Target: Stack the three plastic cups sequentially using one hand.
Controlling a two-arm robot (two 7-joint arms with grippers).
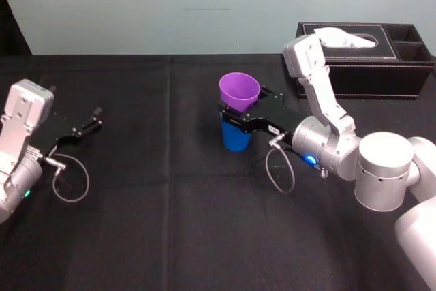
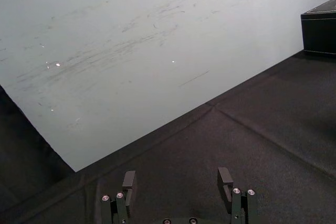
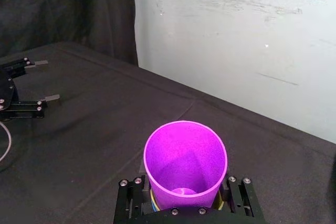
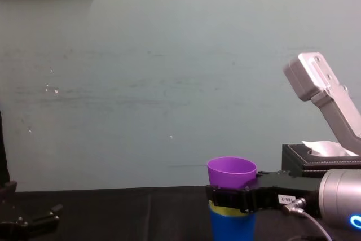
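Observation:
The purple cup (image 1: 239, 90) sits tilted in my right gripper (image 1: 240, 110), whose black fingers (image 3: 131, 195) press on both of its sides. Its base is lowered into the stack below. That stack is the blue cup (image 4: 231, 227) standing on the black cloth, with the yellow-green cup (image 4: 225, 211) nested inside and showing just a thin rim. The right wrist view looks down into the purple cup (image 3: 185, 161). My left gripper (image 1: 92, 119) is parked at the far left, open with nothing between its fingers (image 2: 128, 181).
A black tissue box (image 1: 361, 59) with a white tissue stands at the back right, behind my right arm. Black cloth (image 1: 157, 202) covers the table, and a pale wall rises behind it. A grey cable loops near each wrist.

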